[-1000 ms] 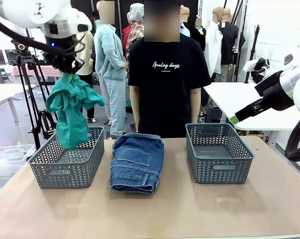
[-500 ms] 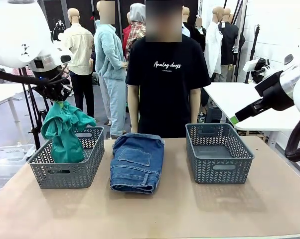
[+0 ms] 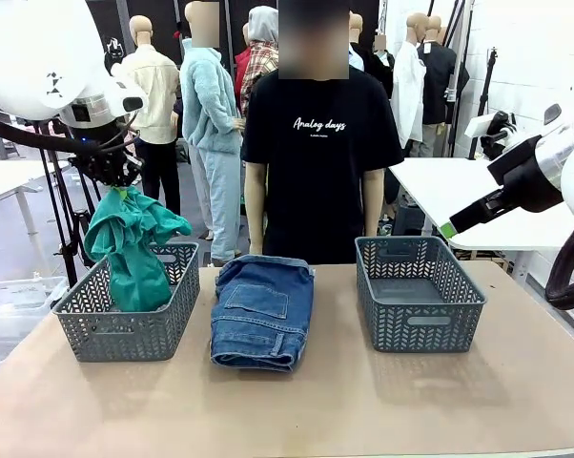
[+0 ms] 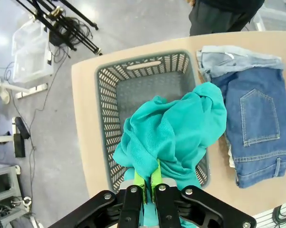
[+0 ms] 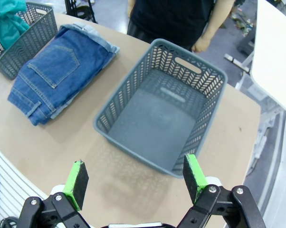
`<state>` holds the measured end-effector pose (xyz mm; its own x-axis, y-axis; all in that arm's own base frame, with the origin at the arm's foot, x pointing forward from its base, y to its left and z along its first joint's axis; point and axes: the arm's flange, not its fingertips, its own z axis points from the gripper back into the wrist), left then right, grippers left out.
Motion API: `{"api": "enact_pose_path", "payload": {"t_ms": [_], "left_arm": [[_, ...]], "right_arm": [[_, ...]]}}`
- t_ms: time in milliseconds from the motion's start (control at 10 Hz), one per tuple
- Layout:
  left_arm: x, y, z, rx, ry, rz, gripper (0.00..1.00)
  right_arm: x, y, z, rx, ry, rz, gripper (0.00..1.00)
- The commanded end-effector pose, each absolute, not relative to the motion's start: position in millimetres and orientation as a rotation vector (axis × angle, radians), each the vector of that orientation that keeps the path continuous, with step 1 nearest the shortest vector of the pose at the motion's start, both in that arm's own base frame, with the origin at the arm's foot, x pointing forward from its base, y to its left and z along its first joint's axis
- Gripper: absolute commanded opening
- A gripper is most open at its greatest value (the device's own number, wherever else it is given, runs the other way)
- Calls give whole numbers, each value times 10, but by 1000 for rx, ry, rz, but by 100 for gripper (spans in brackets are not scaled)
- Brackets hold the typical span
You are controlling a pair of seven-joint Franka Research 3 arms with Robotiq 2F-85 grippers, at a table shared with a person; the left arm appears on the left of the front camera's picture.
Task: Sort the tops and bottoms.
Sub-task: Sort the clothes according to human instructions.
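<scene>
The top, a plain teal-green garment [image 3: 130, 250], hangs bunched from my left gripper [image 3: 115, 183], which is shut on its upper end. Its lower part dips into the grey left basket [image 3: 125, 329]. From the left wrist, the teal cloth [image 4: 178, 126] drapes from the green pads [image 4: 139, 179] over the basket [image 4: 109, 95]. The bottoms lie stacked mid-table: dark blue jeans [image 3: 263, 310] on top, light blue denim shorts [image 4: 228, 59] peeking out beneath. My right gripper [image 5: 136, 178] is open, high above the table near the grey right basket [image 5: 162, 114], holding nothing.
A person in a black T-shirt [image 3: 320, 143] stands at the far edge behind the jeans, arms down. The right basket [image 3: 419, 296] holds nothing. Bare tabletop [image 3: 316, 410] stretches along the near side. A tripod [image 3: 68, 172] stands off the table's left.
My left gripper has carried the teal garment down and to the left, so its lower part now sits in the left basket. The right arm, the jeans and the baskets have not moved.
</scene>
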<state>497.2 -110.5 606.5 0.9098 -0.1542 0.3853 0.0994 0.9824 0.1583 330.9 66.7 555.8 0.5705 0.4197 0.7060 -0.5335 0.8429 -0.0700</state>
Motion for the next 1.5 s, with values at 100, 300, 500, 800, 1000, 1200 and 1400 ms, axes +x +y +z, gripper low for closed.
{"api": "enact_pose_path", "payload": {"t_ms": [100, 300, 500, 800, 1000, 1200, 1400], "left_arm": [[5248, -865, 5521, 112, -275, -67, 0], [5374, -717, 5116, 47, -210, -46, 0], [5476, -609, 4765, 48, -202, -51, 0], [5538, -571, 4334, 53, -168, -86, 0], [5647, -631, 4259, 48, -189, -108, 0], [5711, -676, 4214, 58, -188, -110, 0], [5703, -702, 4219, 66, -185, -132, 23]], "right_arm": [[3315, 675, 5547, 171, -782, 561, 100], [3315, 675, 5547, 171, -782, 561, 100], [3315, 675, 5547, 171, -782, 561, 100], [3315, 675, 5547, 171, -782, 561, 100], [3315, 675, 5547, 171, -782, 561, 100], [3315, 675, 5547, 171, -782, 561, 100], [3315, 675, 5547, 171, -782, 561, 100]]}}
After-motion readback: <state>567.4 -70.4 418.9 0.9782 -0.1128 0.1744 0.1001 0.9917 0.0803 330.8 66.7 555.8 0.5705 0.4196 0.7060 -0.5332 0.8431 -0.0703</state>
